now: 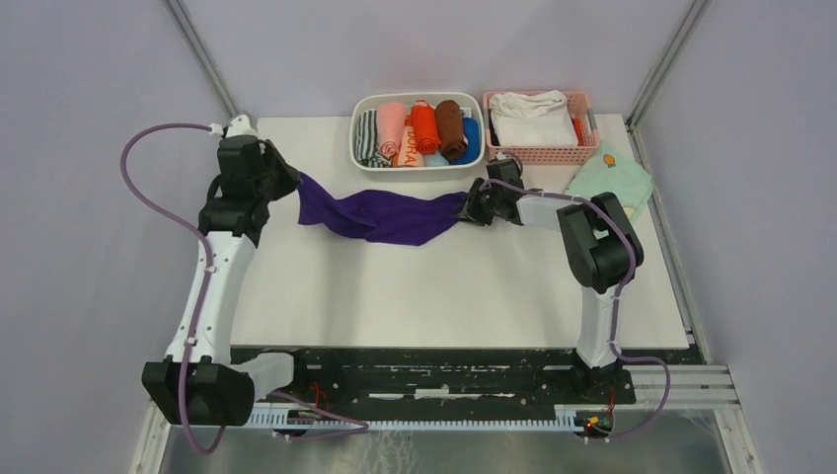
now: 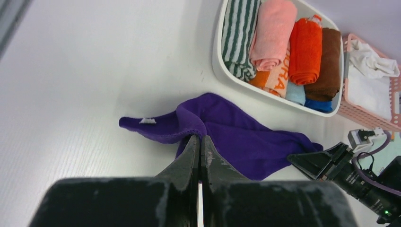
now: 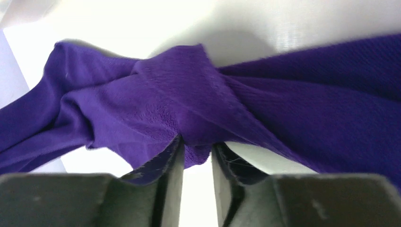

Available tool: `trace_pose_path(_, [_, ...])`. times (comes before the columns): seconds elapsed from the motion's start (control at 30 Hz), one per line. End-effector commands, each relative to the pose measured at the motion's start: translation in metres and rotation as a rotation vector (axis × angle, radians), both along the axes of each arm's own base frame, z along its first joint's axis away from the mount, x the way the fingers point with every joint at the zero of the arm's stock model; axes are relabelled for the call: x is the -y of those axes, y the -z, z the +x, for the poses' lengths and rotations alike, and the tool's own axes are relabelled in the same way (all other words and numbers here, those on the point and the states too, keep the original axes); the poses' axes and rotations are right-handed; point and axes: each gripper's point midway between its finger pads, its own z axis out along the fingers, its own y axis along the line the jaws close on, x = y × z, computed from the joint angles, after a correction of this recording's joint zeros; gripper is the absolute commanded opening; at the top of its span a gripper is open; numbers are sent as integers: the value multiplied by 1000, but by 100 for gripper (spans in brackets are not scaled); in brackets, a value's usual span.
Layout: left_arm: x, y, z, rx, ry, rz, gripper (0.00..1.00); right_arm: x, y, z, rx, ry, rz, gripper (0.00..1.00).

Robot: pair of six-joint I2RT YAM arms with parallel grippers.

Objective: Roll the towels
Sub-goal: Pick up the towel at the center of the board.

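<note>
the purple towel (image 1: 380,215) hangs stretched between the two end effectors, sagging in the middle to touch the table (image 1: 444,296). the left end effector (image 1: 294,188) has its fingers pressed together on one corner of the cloth, with the rest trailing away from its tips towards the right arm. the right end effector (image 1: 464,210) is at the opposite end. its wrist view shows the fingers (image 3: 172,165) a little apart with a bunched fold of the towel pinched between them. beyond both end effectors, at the far edge, a rolled salmon-pink towel (image 1: 391,123) lies in a white bin (image 1: 353,138) among other rolled cloths. just behind the right end effector stands a pink basket (image 1: 538,153).
</note>
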Motion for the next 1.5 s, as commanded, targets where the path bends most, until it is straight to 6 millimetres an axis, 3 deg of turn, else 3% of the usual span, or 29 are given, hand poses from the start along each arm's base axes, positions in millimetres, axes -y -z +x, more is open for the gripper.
trace_pose_path(0.0, [-15, -61, 4, 138, -37, 98, 3, 28, 20, -3, -37, 44, -151, 23])
trace_pose_path(0.07, [-25, -74, 1, 153, -79, 134, 3, 43, 3, -7, -32, 37, -203, 5])
trace_pose_path(0.1, [-32, -82, -1, 160, -104, 155, 3, 53, -9, -9, -27, 33, -240, 1])
trace_pose_path(0.17, [-46, -99, -7, 171, -169, 209, 3, 78, -37, -19, -19, -6, -356, 0])
trace_pose_path(0.3, [-68, -124, -25, 181, -259, 289, 3, 127, -113, -39, 8, -63, -562, 0])
trace_pose_path(0.37, [-69, -120, -28, 164, -260, 304, 3, 142, -135, -45, 5, -84, -637, 5])
trace_pose_path(0.47, [-57, -97, -23, 137, -193, 271, 3, 146, -150, -43, 10, -107, -673, 27])
trace_pose_path(0.53, [-45, -73, -18, 100, -137, 237, 3, 139, -148, -36, 34, -109, -645, 38])
trace_pose_path(0.67, [-28, -22, -8, 32, -58, 177, 3, 120, -134, -32, 37, -133, -550, 45])
trace_pose_path(0.87, [-29, 34, 0, -51, -63, 178, 3, 115, -94, -53, -34, -157, -506, 51])
trace_pose_path(0.93, [-28, 40, 2, -66, -53, 182, 3, 120, -74, -60, -60, -141, -519, 52])
trace_pose_path(1.07, [-33, 46, 0, -80, -58, 211, 3, 129, -50, -50, -54, -66, -485, 54])
trace_pose_path(1.33, [-39, 56, -5, -104, -74, 240, 3, 107, -32, -39, -59, -56, -305, 53])
trace_pose_path(1.47, [-40, 57, -5, -107, -77, 245, 3, 110, -20, -38, -89, -38, -321, 52])
